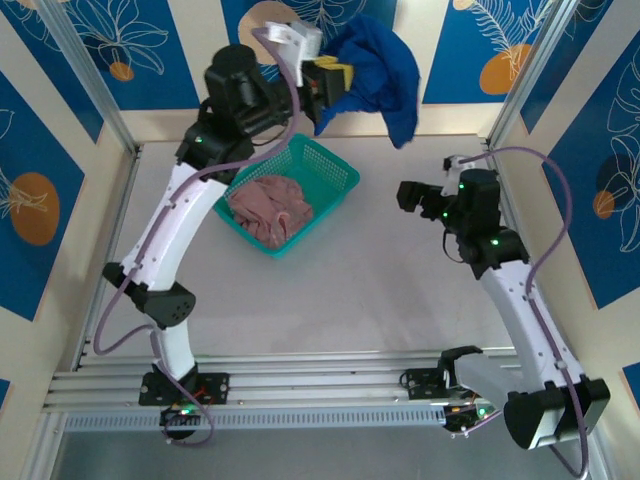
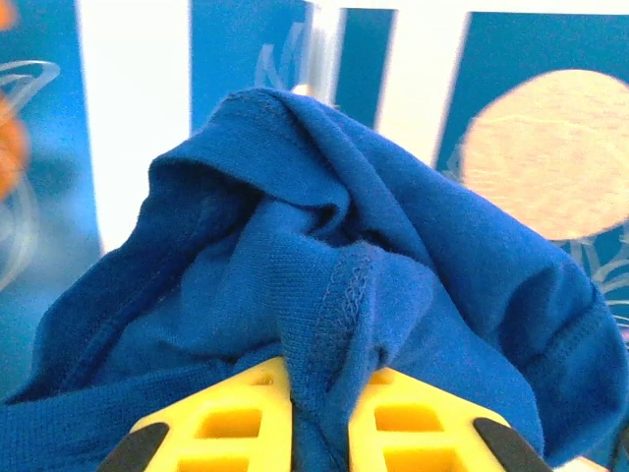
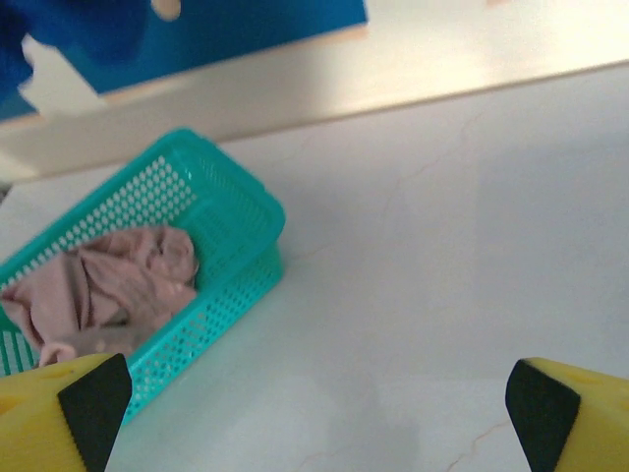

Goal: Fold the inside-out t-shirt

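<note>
My left hand (image 1: 338,82) is clamped on the blue t-shirt (image 1: 378,68), by a seam (image 2: 344,295) I think, clear of the tabletop (image 1: 380,290); my right hand (image 1: 410,195) hangs wide open.

Blue leaf-patterned walls (image 1: 615,150), pale tabletop (image 1: 380,280)

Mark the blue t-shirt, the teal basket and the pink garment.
blue t-shirt (image 1: 375,65), top external view, middle of the bunched, lifted cloth.
teal basket (image 1: 322,212), top external view, its near right mesh wall.
pink garment (image 1: 270,205), top external view, centre of the crumpled heap.
</note>
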`<state>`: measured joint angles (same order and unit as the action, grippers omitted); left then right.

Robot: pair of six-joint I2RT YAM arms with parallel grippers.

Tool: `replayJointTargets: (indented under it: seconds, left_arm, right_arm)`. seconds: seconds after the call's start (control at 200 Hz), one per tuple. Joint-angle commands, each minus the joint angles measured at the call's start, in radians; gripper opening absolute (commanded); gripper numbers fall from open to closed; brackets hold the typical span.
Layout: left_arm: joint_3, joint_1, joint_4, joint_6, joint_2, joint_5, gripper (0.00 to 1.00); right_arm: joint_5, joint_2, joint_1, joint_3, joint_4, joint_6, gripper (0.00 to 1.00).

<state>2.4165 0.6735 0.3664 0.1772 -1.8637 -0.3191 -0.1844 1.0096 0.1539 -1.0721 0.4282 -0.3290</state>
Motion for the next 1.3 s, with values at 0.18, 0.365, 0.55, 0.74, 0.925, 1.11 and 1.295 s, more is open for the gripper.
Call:
replayJointTargets:
  seconds: [0.18,0.365,0.55,0.74,0.925,1.11,1.295]
  left_arm:
    - [-0.021,0.107,0.073,0.024,-0.177,-0.071,0.0]
    - [-0.105,0.137,0.112,0.043,-0.272,-0.041,0.5]
    - [-0.428,0.122,0.14,-0.106,-0.127,0.322,0.83]
    - [-0.81,0.022,0.094,-0.179,0.028,0.577,0.96]
    - [-0.737,-0.009,0.191,-0.28,-0.083,0.487,0.94]
    - [-0.583,-0.01,0.284,-0.306,-0.245,0.414,0.8]
    - [-0.546,-0.009,0.305,-0.309,-0.295,0.348,0.73]
  right_arm:
    - [-0.091,-0.121,-0.088,-0.132,0.208,0.036,0.99]
    - [-0.118,-0.124,-0.093,-0.103,0.228,0.052,0.99]
    - [-0.074,-0.134,-0.085,-0.053,0.213,0.061,0.98]
    - [0.038,-0.122,-0.068,0.02,0.14,0.034,0.98]
    - [0.1,-0.067,-0.04,0.032,0.096,-0.005,0.98]
    - [0.103,-0.082,-0.01,0.049,0.09,-0.007,0.98]
    - [0.09,-0.106,-0.009,0.066,0.09,-0.008,0.98]
